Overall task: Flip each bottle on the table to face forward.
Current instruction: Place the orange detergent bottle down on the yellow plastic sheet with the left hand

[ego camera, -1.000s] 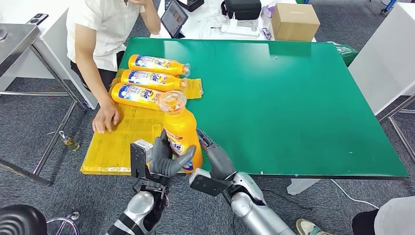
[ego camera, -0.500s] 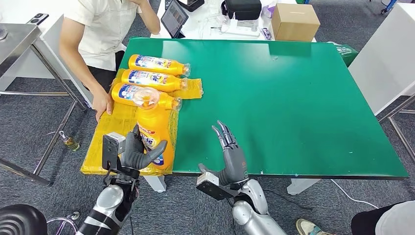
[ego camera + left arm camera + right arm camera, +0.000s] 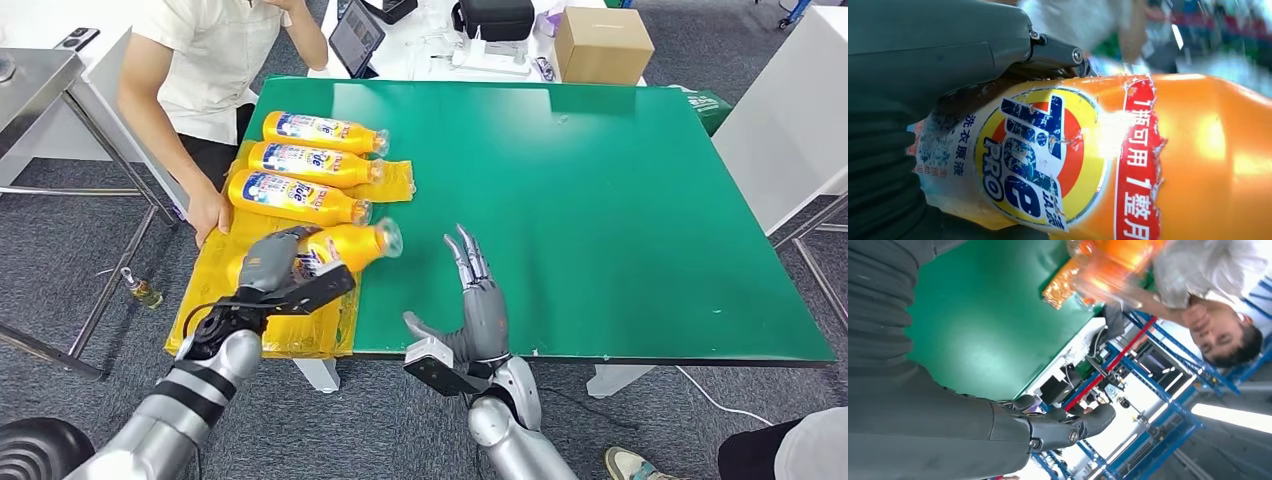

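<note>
1. Overhead, from the head view, I see my left hand [image 3: 272,262] wrapped around an orange bottle [image 3: 345,246], holding it on its side above the yellow mat [image 3: 250,290] at the near left of the green desk [image 3: 600,200], cap end toward the desk's middle.
2. Three more bottles [image 3: 300,163] lie side by side on the mat beyond it, labels up, and a person's hand [image 3: 208,215] rests at the mat's left edge.
3. My right hand [image 3: 478,305] stands upright over the near desk edge, fingers apart, holding nothing.
4. From the left wrist view, the held bottle's printed label [image 3: 1033,160] faces the camera under my index finger.
5. From the right wrist view, my fingers [image 3: 1068,427] are spread free above the desk.
</note>
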Robot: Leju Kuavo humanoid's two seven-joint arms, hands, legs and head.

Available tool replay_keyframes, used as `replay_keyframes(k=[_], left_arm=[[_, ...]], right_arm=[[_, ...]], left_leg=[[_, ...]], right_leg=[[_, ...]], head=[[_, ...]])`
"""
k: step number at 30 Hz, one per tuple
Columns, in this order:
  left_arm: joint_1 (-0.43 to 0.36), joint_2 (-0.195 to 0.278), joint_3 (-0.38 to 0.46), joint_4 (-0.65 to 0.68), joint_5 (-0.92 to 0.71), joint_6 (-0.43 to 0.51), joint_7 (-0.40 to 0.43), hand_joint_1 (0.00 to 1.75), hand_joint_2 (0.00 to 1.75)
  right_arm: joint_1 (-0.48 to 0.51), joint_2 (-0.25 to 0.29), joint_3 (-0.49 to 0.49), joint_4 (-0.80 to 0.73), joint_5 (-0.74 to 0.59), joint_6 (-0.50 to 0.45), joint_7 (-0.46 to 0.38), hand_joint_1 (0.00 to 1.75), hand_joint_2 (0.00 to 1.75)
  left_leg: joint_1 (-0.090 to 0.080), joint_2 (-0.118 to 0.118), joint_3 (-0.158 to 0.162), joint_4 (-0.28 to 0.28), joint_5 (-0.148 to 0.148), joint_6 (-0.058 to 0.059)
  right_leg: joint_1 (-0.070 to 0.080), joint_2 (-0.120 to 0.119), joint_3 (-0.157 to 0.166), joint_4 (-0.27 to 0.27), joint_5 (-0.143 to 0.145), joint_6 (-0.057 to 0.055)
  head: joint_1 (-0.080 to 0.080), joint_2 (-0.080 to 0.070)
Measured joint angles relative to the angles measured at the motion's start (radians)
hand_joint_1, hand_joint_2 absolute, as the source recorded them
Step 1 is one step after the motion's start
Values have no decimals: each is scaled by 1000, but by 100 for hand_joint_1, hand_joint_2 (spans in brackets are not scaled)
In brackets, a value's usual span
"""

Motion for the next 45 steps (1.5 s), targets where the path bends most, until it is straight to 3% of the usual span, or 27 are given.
replay_keyframes(k=[4,13,14,17,18,25,36,42,45], left_arm=[[-92,-25,-49,152,-31,-124,-19,175,175],[-224,-106,-97,403,-8,-176,10,175,175],[-231,-112,-98,421,-4,-168,14,146,175],[-244,-125,-100,456,2,-149,18,15,175],[-246,-127,-101,465,3,-146,18,0,175],[-220,-142,-107,470,-33,-78,18,0,175],[-114,-134,-135,320,-70,-51,22,0,175],[-18,-116,-125,176,-74,59,11,0,175],[61,-105,-105,64,-64,170,-30,0,175]], right_arm=[[2,1,1,-17,-36,10,-1,0,175],[11,3,3,-18,-102,46,-20,0,175],[11,3,4,-17,-104,46,-21,0,175],[14,3,6,-17,-106,46,-23,0,175],[15,3,6,-17,-107,46,-23,0,175],[42,0,6,-17,-99,46,-22,0,175],[99,-24,-13,-37,-66,56,-11,0,175],[123,-35,-31,-57,-50,54,-14,0,175],[133,-39,-38,-60,-38,51,-16,0,175]], left_leg=[[0,0,0,0,0,0],[0,0,0,0,0,0],[0,0,0,0,0,0],[0,0,0,0,0,0],[0,0,0,0,0,0],[0,0,0,0,0,0],[0,0,0,0,-1,0],[0,0,0,0,-1,0],[0,0,-1,0,-1,0]], right_leg=[[0,0,0,0,0,0],[0,0,0,0,0,0],[0,0,0,0,0,0],[0,0,1,0,0,0],[0,0,1,0,0,0],[0,0,1,0,0,0],[0,0,1,0,0,0],[0,0,1,0,0,0],[0,0,0,0,-1,0]], head=[[0,0],[0,0],[0,0],[0,0],[0,0],[0,0],[0,0],[0,0],[0,0]])
